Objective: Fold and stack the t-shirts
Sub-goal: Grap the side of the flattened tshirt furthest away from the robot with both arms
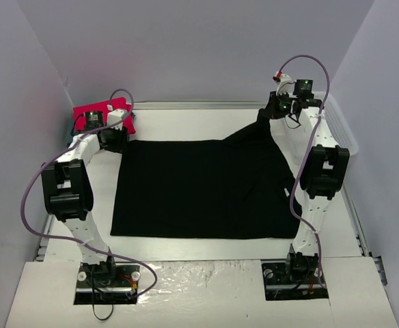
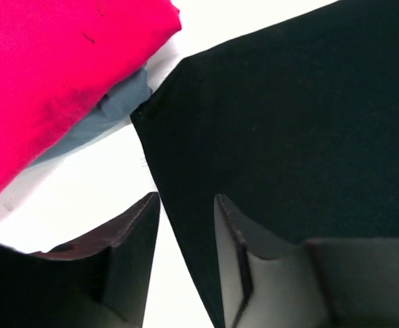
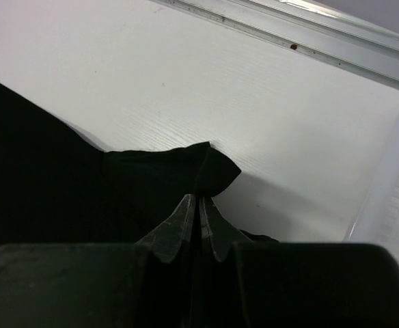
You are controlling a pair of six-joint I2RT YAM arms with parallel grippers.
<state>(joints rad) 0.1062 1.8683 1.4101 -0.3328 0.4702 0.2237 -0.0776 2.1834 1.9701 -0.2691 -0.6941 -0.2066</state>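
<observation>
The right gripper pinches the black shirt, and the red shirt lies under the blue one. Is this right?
Not quite: the left wrist view shows the red shirt on top of the blue shirt. The right gripper does pinch the black shirt.

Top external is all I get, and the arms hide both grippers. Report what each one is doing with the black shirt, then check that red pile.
Observer: The left gripper is open above the edge of the black shirt, near its corner, pinching nothing.
Operator: Now the other one.
Observer: The right gripper is shut on a bunched fold of the black shirt, with bare table beyond it.
Operator: Now the pile.
Observer: A blue shirt lies under the red shirt, peeking out at its edge close to the black shirt's corner.
</observation>
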